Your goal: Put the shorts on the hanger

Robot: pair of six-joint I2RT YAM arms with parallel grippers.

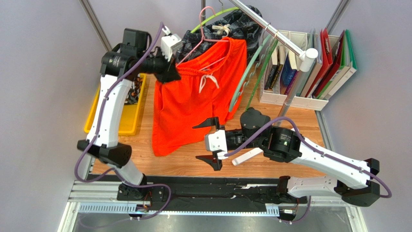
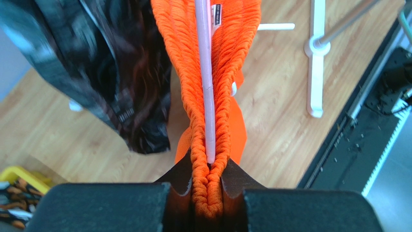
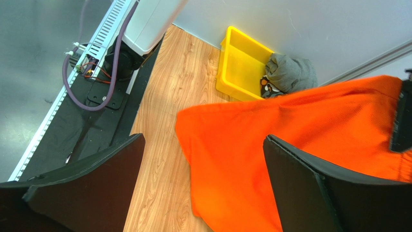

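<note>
The orange-red shorts (image 1: 186, 104) hang from my left gripper, with the pink hanger (image 1: 205, 34) in them off the metal rail, their hem clear of the table. My left gripper (image 1: 169, 72) is shut on the left end of the gathered waistband (image 2: 209, 188). In the left wrist view the pink hanger bar (image 2: 205, 72) runs inside the waistband and ends just before the fingers. My right gripper (image 1: 211, 143) is open and empty, beside the shorts' lower right edge. In the right wrist view the shorts (image 3: 290, 145) lie between and beyond the spread fingers, apart from them.
A black patterned garment (image 1: 232, 24) hangs behind the shorts on a green hanger (image 1: 208, 21). The metal rail (image 1: 271, 31) slants at the back. A white rack of books (image 1: 309, 67) stands at back right. A yellow bin (image 1: 128, 108) sits left, with grey cloth (image 3: 290, 72).
</note>
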